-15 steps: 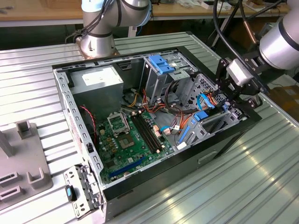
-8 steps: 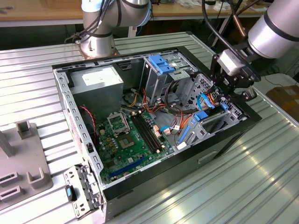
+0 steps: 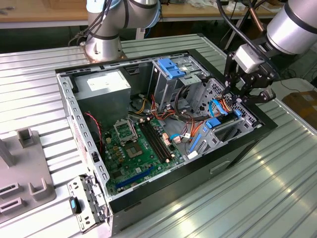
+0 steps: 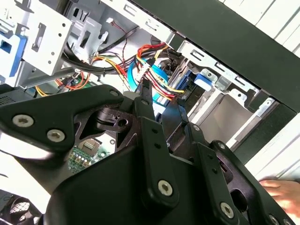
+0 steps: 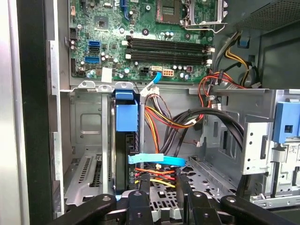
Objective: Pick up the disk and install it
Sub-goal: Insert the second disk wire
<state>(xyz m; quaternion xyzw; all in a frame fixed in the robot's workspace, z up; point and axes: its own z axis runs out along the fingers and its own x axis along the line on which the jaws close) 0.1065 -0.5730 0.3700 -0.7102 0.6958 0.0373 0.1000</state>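
first wrist view, disk [image 5: 125,154] upright in bay, just beyond fingers [image 5: 146,183]

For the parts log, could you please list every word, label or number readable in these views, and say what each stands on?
No text can be read.
Power supply label: print too small to read.
Motherboard markings: too fine to read.
White sticker on the motherboard: looks blank.
Label on the drive cage: cut off and blurred.

Silver arm [image 3: 292,27] — black, seemingly screw-studded end effector [image 3: 247,91].
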